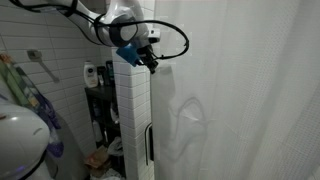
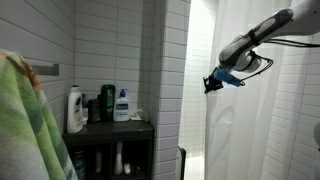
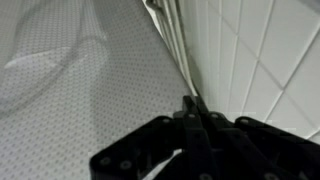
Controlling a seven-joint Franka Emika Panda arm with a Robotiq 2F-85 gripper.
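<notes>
The gripper [image 1: 150, 62] is clamped together on the free edge of the white shower curtain [image 1: 240, 90], just beside the tiled pillar [image 1: 135, 120]. Thin fabric likely calls for a firm pinch and a level pull, or it may slip out. The pillar's corner sits close to the fingers. Open room lies away from the pillar, along the curtain; the bottle shelf [image 2: 110, 125] stands beyond the pillar.

shower curtain [image 2: 262, 125]: 1 | white bottles [image 2: 74, 108]: 2 | towel [image 2: 25, 125]: 1 | shelf [image 2: 110, 127]: 1
</notes>
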